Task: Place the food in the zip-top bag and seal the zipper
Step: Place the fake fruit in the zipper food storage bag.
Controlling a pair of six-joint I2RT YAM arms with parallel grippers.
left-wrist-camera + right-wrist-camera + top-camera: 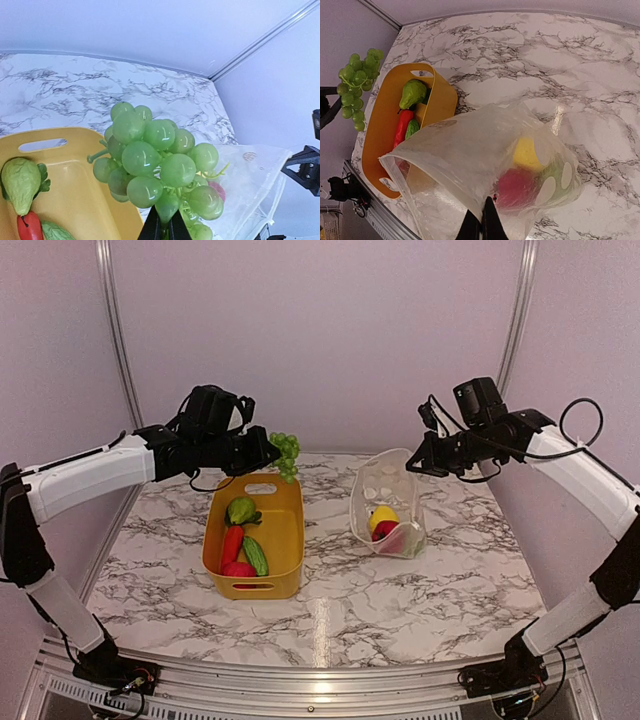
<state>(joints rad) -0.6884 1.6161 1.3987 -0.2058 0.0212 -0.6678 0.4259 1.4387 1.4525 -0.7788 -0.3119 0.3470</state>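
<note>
My left gripper (268,451) is shut on a bunch of green grapes (286,454) and holds it in the air above the far right corner of the yellow bin (290,530); the grapes fill the left wrist view (160,160). My right gripper (415,466) is shut on the upper edge of the clear dotted zip-top bag (385,502) and holds its mouth open toward the left. Inside the bag lie a yellow lemon (527,152), a red apple (517,187) and a green apple (552,172). The zipper strip (427,170) runs along the open mouth.
The yellow bin holds a green pear-shaped fruit (241,510), a red chili pepper, a cucumber (256,555) and a red piece (238,569). The marble table (400,590) ends at a metal rail in front; purple walls stand close behind.
</note>
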